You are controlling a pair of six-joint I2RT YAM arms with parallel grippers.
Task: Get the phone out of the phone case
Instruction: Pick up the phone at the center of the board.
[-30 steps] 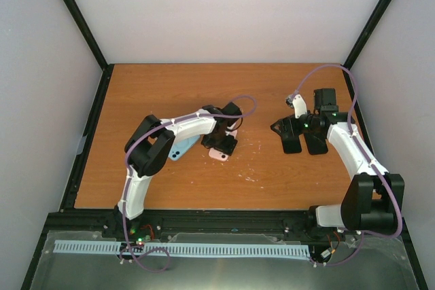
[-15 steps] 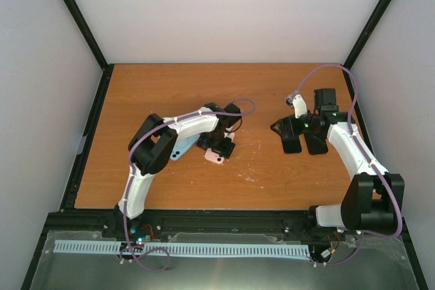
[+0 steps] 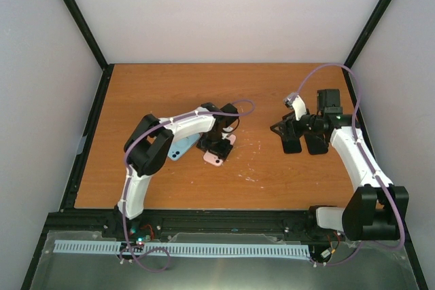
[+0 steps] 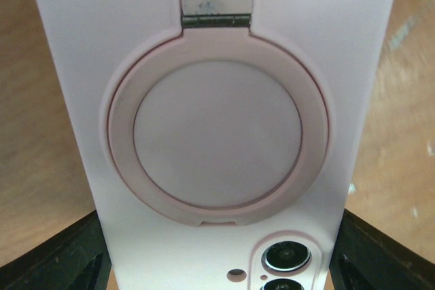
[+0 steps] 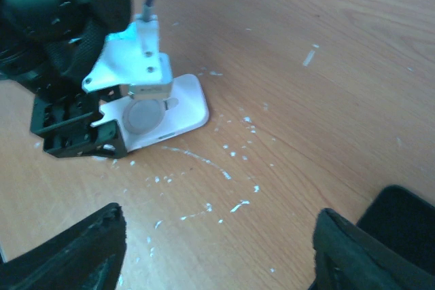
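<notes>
A pink phone case with a round ring holder fills the left wrist view. The phone's camera lenses show through its cutout, so the phone sits inside. My left gripper grips the case by its long edges, one black finger at each bottom corner. From above, the left gripper sits over the case on the table's left-centre. My right gripper hangs open to the right, well apart. In the right wrist view, the case lies far ahead of the right gripper, which holds nothing.
A light blue phone-shaped thing lies just left of the case, under the left forearm. White scuff marks dot the wooden table. Black frame rails edge the table at left and right.
The left gripper has shifted slightly left and turned, and the pink case turned with it. The right wrist has risen a little.
</notes>
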